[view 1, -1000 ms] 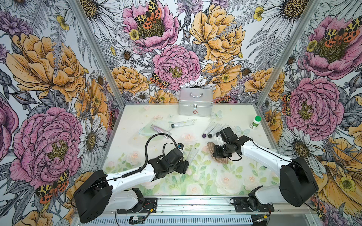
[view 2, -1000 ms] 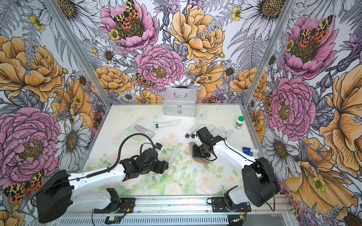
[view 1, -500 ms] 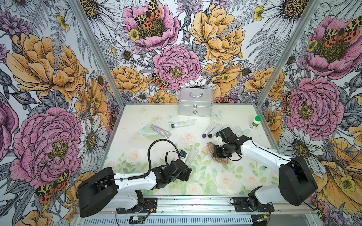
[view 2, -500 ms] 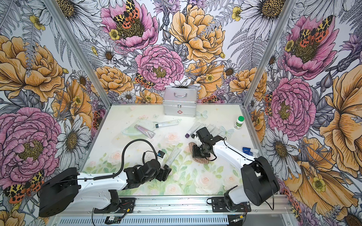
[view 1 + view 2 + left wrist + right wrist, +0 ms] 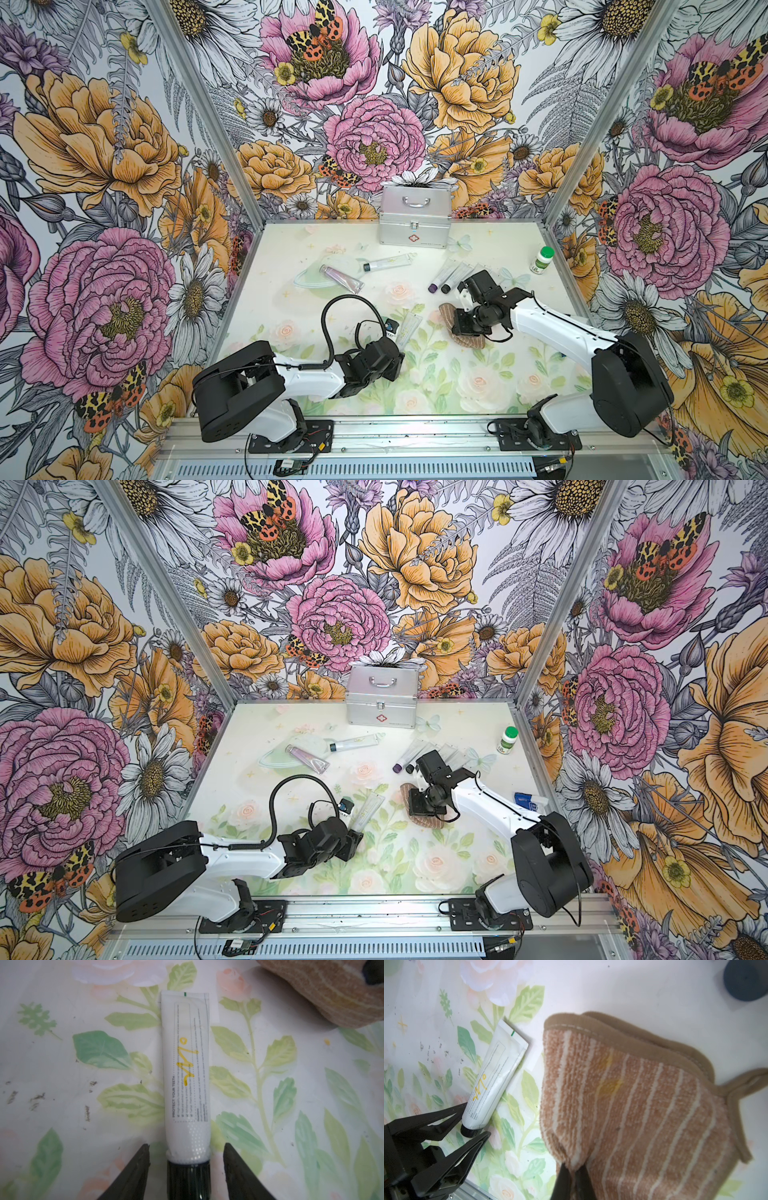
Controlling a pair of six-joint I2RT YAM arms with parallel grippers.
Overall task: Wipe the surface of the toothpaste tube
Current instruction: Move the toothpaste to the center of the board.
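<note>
Bright, even light; soft wrist views

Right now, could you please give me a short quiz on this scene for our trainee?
1. True or false: the left gripper is clamped tight on the black cap of the toothpaste tube.
2. What does the right gripper hold? A) a striped cloth B) a toothbrush C) a spoon
3. Fill in: the scribble on the tube is ____ in colour.
Key: 1 false, its jaws stand either side of the cap with gaps; 2 A; 3 yellow.
</note>
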